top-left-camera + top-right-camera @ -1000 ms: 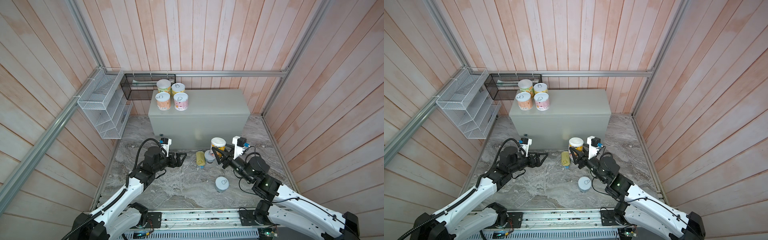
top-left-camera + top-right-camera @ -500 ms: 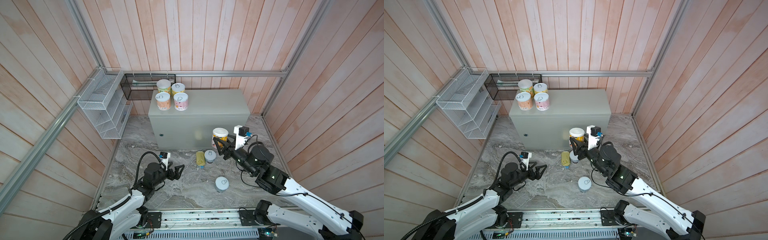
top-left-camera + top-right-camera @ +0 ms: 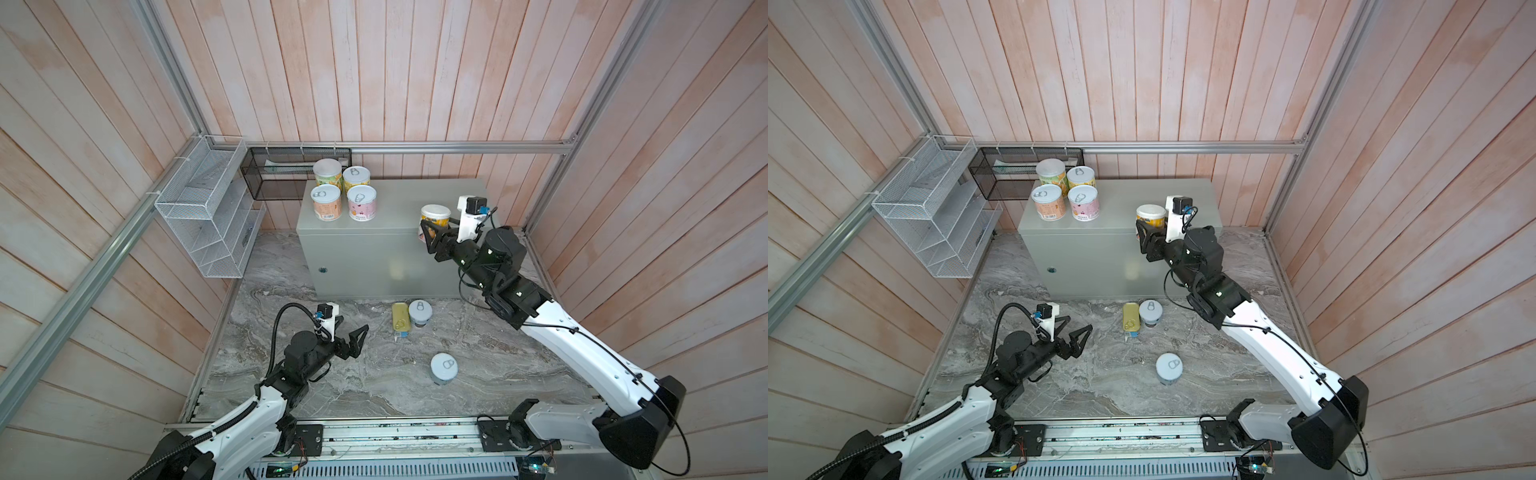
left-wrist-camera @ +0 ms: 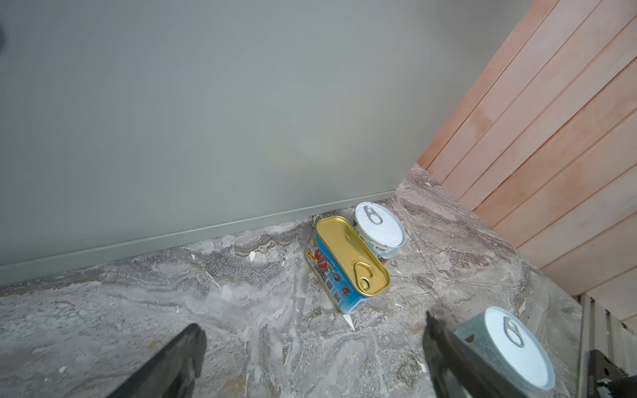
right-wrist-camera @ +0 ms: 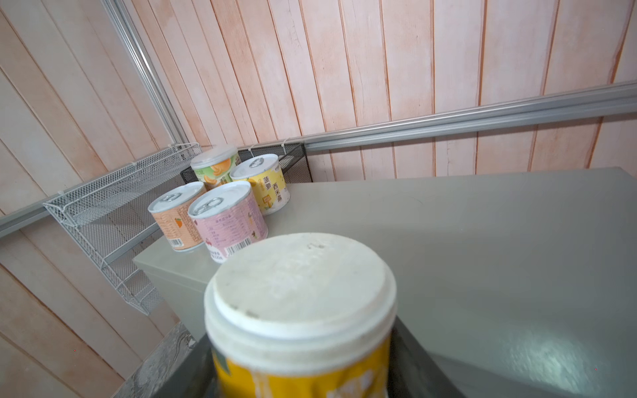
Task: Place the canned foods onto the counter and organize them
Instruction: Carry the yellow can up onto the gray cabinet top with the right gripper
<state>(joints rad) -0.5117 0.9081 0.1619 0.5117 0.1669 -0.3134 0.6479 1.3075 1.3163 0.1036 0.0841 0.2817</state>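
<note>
My right gripper [image 3: 430,232] [image 3: 1148,233] is shut on a yellow can with a white lid [image 3: 435,215] [image 3: 1151,214] [image 5: 303,303], held upright in the air just in front of the grey counter's top edge, right of its middle. Several pastel cans [image 3: 345,195] [image 5: 220,203] stand grouped at its left end. On the marbled floor lie a gold oblong tin [image 3: 401,317] [image 4: 351,255], a short can [image 3: 420,311] [image 4: 379,225] touching it, and a pale blue can [image 3: 444,368] [image 4: 510,348]. My left gripper [image 3: 353,328] [image 3: 1079,324] [image 4: 312,327] hangs open and empty over the floor, left of the tin.
A white wire rack [image 3: 208,216] hangs on the left wall and a black mesh basket [image 3: 291,174] sits behind the counter's left end. Wooden walls close in on three sides. The arms' base rail [image 3: 374,436] runs along the front.
My right gripper has lifted the yellow can from the floor by the tin up to just in front of the counter's top edge. The left arm has sunk a little, still open.
</note>
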